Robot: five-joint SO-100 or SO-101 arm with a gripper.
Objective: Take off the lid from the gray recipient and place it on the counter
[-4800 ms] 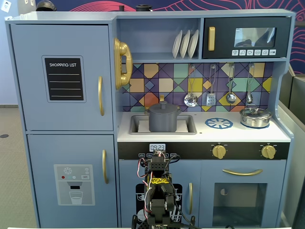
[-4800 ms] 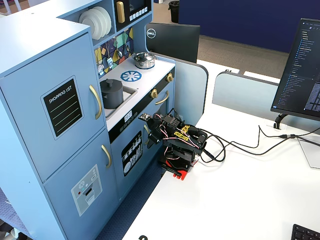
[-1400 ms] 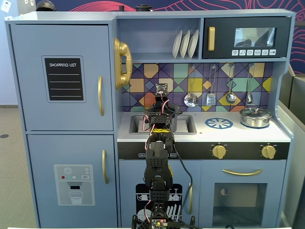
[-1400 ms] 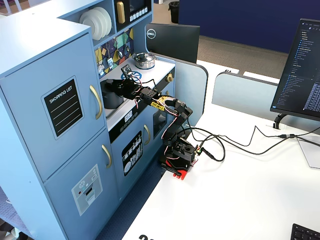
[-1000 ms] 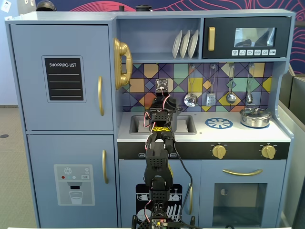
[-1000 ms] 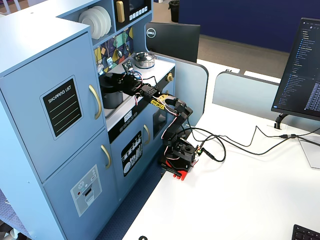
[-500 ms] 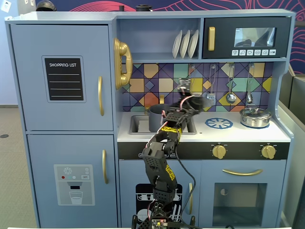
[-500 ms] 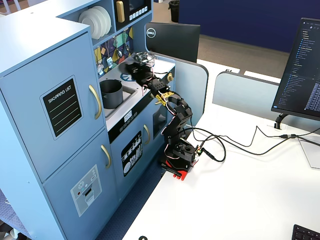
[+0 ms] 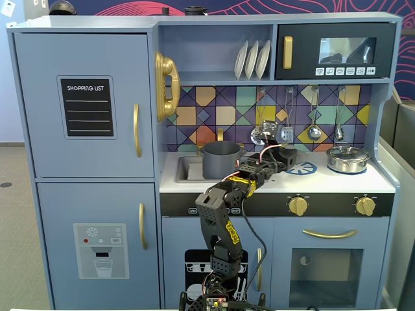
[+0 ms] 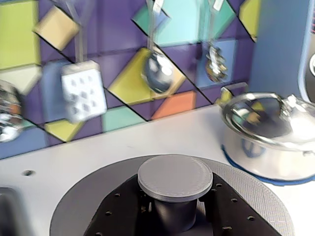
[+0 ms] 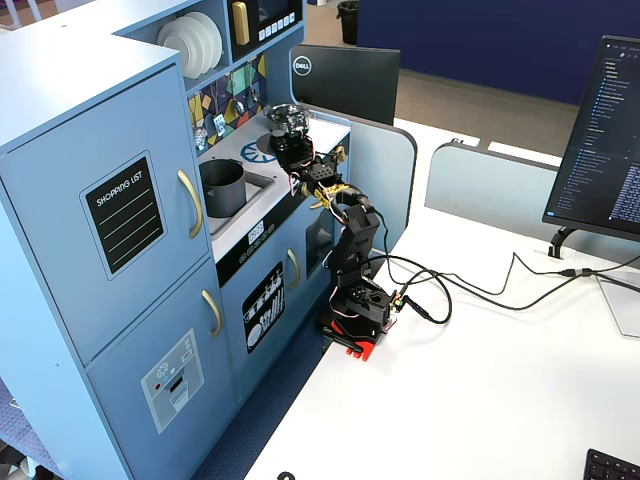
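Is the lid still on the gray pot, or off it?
Off. The gray pot stands open-topped, while the pincer holds the lid by its knob to the right in both fixed views.

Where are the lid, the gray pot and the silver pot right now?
lid (image 10: 175, 177): wrist view, top of its knob.
gray pot (image 9: 220, 162): a fixed view, side wall.
silver pot (image 9: 347, 159): a fixed view, its body.
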